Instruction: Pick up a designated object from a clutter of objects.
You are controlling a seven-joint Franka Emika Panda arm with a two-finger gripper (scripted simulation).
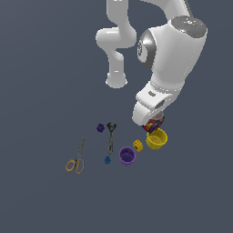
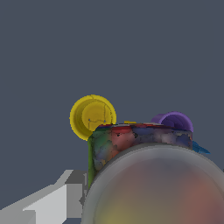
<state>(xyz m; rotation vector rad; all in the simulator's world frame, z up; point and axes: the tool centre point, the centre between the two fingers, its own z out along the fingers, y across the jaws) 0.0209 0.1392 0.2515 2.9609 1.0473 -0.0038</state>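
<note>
Gripper (image 1: 154,122) is seen low over the floor w/ the chequered box (image 1: 155,124) tucked right under it; whether it is clamped on the box can't be told. In wrist view the box (image 2: 140,140) is partly hidden behind a large grey round shape, one finger (image 2: 48,203) beside it. Yellow cup (image 1: 157,139) sits just beside; die (image 1: 137,145), purple cup (image 1: 127,156), scissors (image 1: 76,160) lie toward exterior view's left.
</note>
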